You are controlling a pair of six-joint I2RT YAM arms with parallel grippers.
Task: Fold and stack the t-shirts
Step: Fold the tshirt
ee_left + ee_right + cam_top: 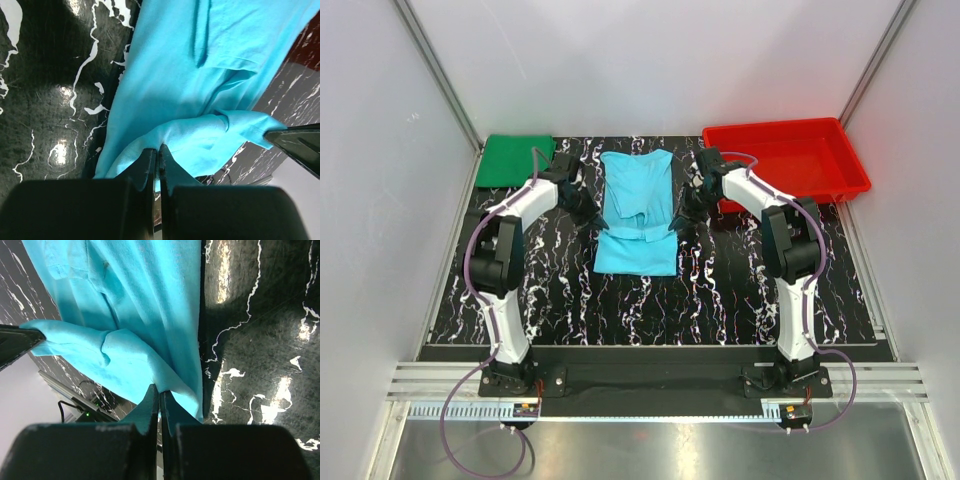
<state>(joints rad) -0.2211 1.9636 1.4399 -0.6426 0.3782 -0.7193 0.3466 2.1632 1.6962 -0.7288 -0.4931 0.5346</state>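
The light cyan-blue t-shirt [638, 210] lies in the middle of the black marbled table, partly folded, with its lower part doubled over. My left gripper [588, 212] is shut on the shirt's left edge; in the left wrist view the cyan cloth [200, 90] runs into the closed jaws of that gripper [158, 150]. My right gripper [684, 214] is shut on the shirt's right edge; the right wrist view shows the cloth [135, 315] pinched by this gripper [160, 389]. The dark green t-shirt [516, 160] lies folded at the far left corner.
A red plastic tray [786, 158] stands at the far right of the table [720, 290], close behind my right arm. White walls with metal posts close in the sides and back. A metal rail runs along the near edge under the arm bases.
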